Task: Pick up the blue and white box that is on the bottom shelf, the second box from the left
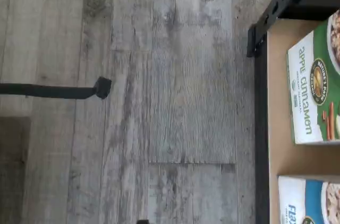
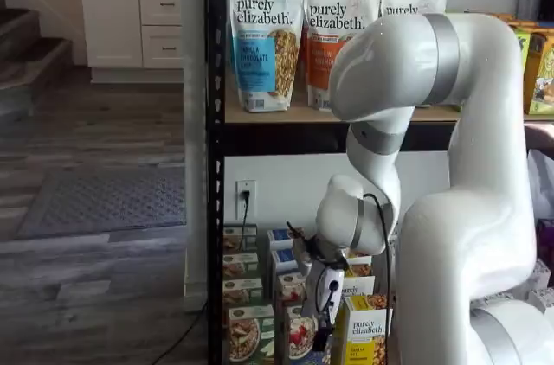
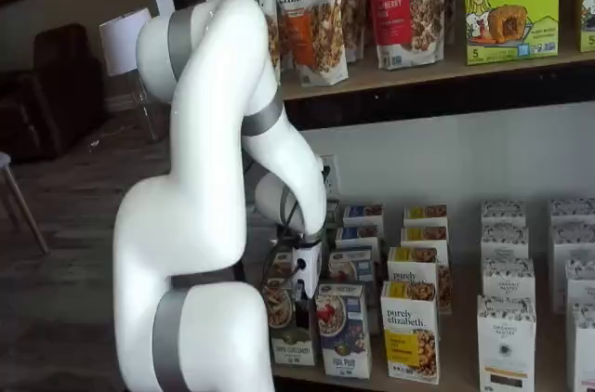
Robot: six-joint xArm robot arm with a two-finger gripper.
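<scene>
The blue and white box [image 3: 342, 329] stands at the front of its row on the bottom shelf [image 3: 457, 366], with a granola bowl and red berries pictured on it. It also shows in a shelf view [image 2: 299, 332] and in the wrist view [image 1: 308, 200], where only its edge is seen. The gripper [image 3: 300, 297] hangs just in front of and above the boxes, between the blue box and the green and white box [image 3: 290, 344]. It also shows in a shelf view [image 2: 323, 332]. Its fingers are seen side-on, so I cannot tell their state. It holds nothing I can see.
A yellow and white "purely elizabeth" box [image 3: 410, 329] stands right of the blue box. The green "apple cinnamon" box [image 1: 313, 94] lies beside the black rack post [image 1: 260, 128]. Tall granola bags [image 2: 264, 36] fill the tier above. A black cable [image 1: 53, 91] crosses the wood floor.
</scene>
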